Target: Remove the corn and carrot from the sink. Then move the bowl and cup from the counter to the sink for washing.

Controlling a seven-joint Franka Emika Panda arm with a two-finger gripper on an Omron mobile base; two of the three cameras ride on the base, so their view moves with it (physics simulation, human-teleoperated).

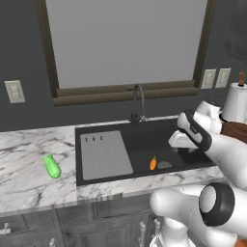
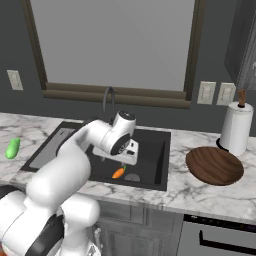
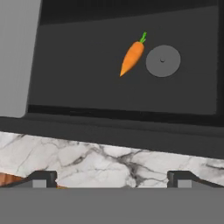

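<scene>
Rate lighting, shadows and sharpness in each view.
Left base view: flat, even light, corn slightly soft, barely any shadow. Right base view: same flat light, bowl grain readable. Hand view: carrot crisp, no glare on the sink.

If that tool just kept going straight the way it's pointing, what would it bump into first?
Probably the sink's black floor near the carrot, or its front wall; depth is hard to judge. The open tool holds nothing.

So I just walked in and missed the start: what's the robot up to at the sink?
It is clearing the sink. The corn already lies on the counter to the sink's left, while the carrot is still in the basin beside the drain. The gripper hangs open and empty above the basin. The bowl waits on the counter by the paper towel roll.
</scene>
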